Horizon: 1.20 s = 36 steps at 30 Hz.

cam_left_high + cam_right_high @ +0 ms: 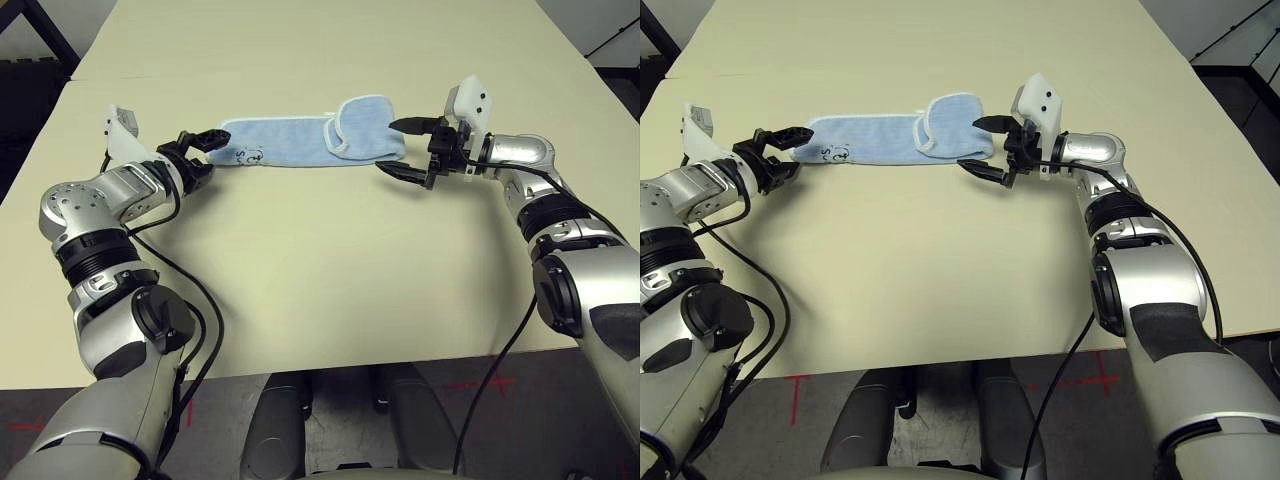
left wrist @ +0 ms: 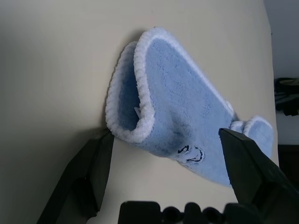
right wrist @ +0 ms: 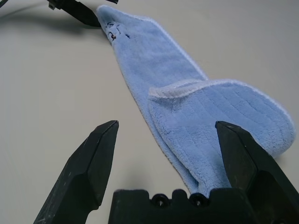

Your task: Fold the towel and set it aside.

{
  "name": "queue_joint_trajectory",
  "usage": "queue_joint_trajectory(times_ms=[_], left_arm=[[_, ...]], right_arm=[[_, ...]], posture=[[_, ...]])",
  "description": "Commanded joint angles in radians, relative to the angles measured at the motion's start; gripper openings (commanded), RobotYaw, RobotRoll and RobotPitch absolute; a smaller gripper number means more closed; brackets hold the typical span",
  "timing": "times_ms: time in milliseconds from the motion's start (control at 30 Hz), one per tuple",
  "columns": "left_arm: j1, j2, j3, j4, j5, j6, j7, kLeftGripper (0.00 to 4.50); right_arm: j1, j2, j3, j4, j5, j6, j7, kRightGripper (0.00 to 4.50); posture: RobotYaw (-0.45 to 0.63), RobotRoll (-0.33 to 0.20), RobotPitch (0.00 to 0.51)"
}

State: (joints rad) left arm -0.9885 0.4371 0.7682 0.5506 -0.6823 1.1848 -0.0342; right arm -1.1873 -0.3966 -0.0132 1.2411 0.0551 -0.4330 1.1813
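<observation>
on the pale worktop (image 1: 330, 280), the near half lies bare between the two silver forearms. beyond it, the left claw (image 1: 204, 147) sits at the left end of the towel (image 1: 300, 142), its two black fingers spread, one by the towel's near edge and one at its far edge, not pinching the cloth. the right claw (image 1: 408, 148) is at the towel's right end, fingers also spread wide, one tip over the folded end and the other low over the worktop just beside it. the towel lies flat as a long light blue strip running left to right between the claws, folded lengthwise, its right end doubled back on top. a small dark emblem (image 1: 249, 155) shows near its left end.
</observation>
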Motion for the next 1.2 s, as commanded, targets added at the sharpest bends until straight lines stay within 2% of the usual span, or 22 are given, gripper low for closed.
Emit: queue_joint_trajectory(times_ms=[33,67,167,500,833,967,1200], left_arm=[[-0.007,-0.002,-0.008,0.031,-0.003,-0.024,0.012,4.50],[-0.008,-0.001,-0.011,0.036,-0.003,-0.029,0.012,4.50],[-0.007,0.001,-0.022,0.050,0.008,-0.052,0.018,3.87],[-0.004,0.013,-0.033,0.083,0.013,-0.137,0.049,0.04],[0.028,0.054,-0.032,0.024,0.005,-0.121,0.059,0.04],[0.083,0.084,-0.009,-0.054,-0.016,-0.071,0.071,0.04],[0.178,0.041,0.058,-0.246,-0.074,0.030,0.136,0.04]], right_arm=[[0.011,-0.013,-0.010,-0.002,-0.006,-0.008,0.006,4.48],[0.011,-0.013,-0.010,-0.002,-0.006,-0.009,0.006,4.48],[0.013,-0.013,-0.010,-0.003,-0.006,-0.010,0.006,4.50],[0.012,-0.013,-0.008,-0.004,-0.008,-0.013,0.003,4.50],[0.012,-0.015,-0.008,-0.003,-0.010,-0.014,0.004,4.50],[0.011,-0.016,-0.007,-0.002,-0.011,-0.014,0.003,4.50],[0.002,-0.016,-0.005,0.003,-0.016,-0.012,-0.004,4.50]], posture=[[0.03,0.000,0.252],[0.03,0.000,0.252],[0.02,0.000,0.252],[0.02,0.000,0.245],[0.02,0.000,0.238],[0.02,0.000,0.235],[0.04,0.000,0.233]])
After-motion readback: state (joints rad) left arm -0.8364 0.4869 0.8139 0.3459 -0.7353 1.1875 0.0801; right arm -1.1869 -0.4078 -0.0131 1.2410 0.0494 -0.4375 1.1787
